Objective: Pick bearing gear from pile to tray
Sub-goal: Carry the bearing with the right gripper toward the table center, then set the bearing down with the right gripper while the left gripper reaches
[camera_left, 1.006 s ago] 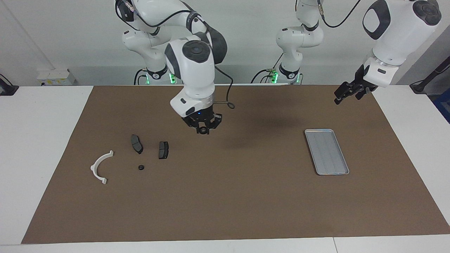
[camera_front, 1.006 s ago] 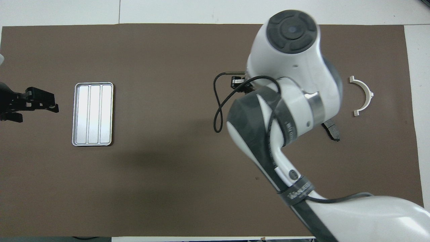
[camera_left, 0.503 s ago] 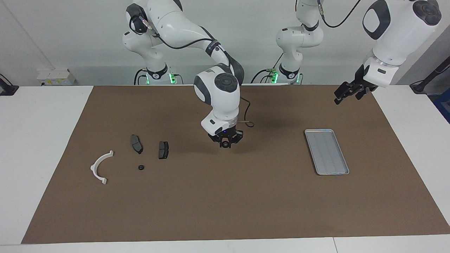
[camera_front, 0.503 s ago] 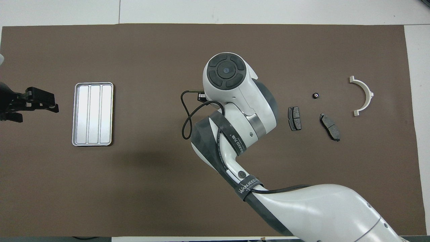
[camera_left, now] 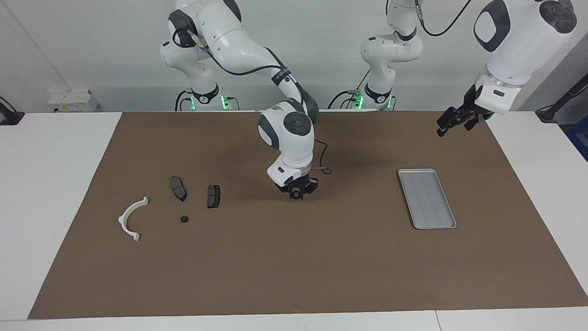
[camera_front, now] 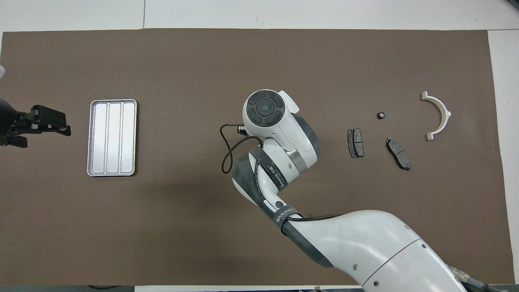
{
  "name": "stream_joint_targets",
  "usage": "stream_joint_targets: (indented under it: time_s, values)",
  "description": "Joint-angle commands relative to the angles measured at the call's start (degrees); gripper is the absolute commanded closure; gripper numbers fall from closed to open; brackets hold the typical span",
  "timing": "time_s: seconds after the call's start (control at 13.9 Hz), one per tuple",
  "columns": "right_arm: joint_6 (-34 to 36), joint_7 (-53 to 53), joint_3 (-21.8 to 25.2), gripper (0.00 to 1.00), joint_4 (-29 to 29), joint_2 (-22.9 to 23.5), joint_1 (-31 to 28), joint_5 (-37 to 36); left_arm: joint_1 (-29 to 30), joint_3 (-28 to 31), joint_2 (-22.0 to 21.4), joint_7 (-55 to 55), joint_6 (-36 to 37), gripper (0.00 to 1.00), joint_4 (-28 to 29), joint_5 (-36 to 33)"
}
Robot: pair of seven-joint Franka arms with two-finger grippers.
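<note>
My right gripper (camera_left: 297, 194) hangs low over the middle of the brown mat, shut on a small black round bearing gear (camera_left: 296, 196). In the overhead view the arm's own wrist hides both. The pile lies toward the right arm's end: a white arc piece (camera_left: 132, 217), two dark brake pads (camera_left: 178, 188) (camera_left: 213, 196) and another small black round piece (camera_left: 184, 219). The silver tray (camera_left: 427, 198) lies bare toward the left arm's end, well apart from the right gripper. My left gripper (camera_left: 452, 120) waits open in the air by the middle of the mat's short edge, holding nothing.
The brown mat (camera_left: 294, 266) covers most of the white table. A thin black cable (camera_front: 227, 150) loops off the right wrist. In the overhead view the tray (camera_front: 112, 138) sits beside the left gripper (camera_front: 48, 125).
The right gripper, still carrying the bearing gear, has travelled from beside the pile toward the tray and dropped closer to the mat. The left arm has stayed still.
</note>
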State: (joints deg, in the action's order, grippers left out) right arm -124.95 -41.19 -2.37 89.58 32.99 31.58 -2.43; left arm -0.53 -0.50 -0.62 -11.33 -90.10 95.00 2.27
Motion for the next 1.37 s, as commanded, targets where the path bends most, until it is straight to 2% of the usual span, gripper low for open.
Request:
stream_joint_targets:
  time_s: [0.0,0.22,0.29,0.36,0.43,0.72,0.93,1.08,1.29]
  values:
    - [-4.0,-0.5,-0.1,0.87,3.8,-0.8,0.4,0.2,-0.2,0.1,-1.4,0.0,-0.3,0.0,1.3,-1.0]
    - [-4.8,-0.3,-0.1,0.87,4.2,-0.4,0.6,0.2,-0.3,0.1,-1.4,0.0,-0.3,0.0,1.3,-1.0]
    - [-4.7,-0.2,0.0,0.66,4.2,-0.4,0.6,0.2,-0.2,0.1,-1.4,0.0,-0.3,0.0,1.3,-1.0]
    - [-4.7,-0.2,0.0,0.2,4.2,-0.4,0.5,0.2,-0.3,0.1,-1.4,0.0,-0.3,0.0,1.3,-1.0]
    - [-4.2,-0.1,0.0,0.02,3.9,-0.5,0.5,0.1,-0.3,0.0,-1.4,-0.1,-0.3,0.0,1.3,-1.0]
    - [-0.9,2.2,0.4,0.0,2.6,-2.8,-1.9,-0.5,-0.3,0.0,-1.4,0.2,-0.5,0.0,1.3,-1.0]
    - [2.0,17.2,0.3,0.0,2.1,-7.8,-11.7,0.0,-0.3,-0.1,-1.5,0.2,-0.1,0.0,1.3,-1.0]
    - [3.8,28.0,0.1,0.0,0.6,-8.2,-18.4,0.2,-0.4,-0.2,-1.5,0.0,-0.6,0.0,1.4,-1.0]
    - [6.7,37.7,0.1,0.0,-1.9,-8.3,-25.9,0.1,-0.8,-0.5,-1.5,-0.4,-0.3,0.0,1.4,-1.0]
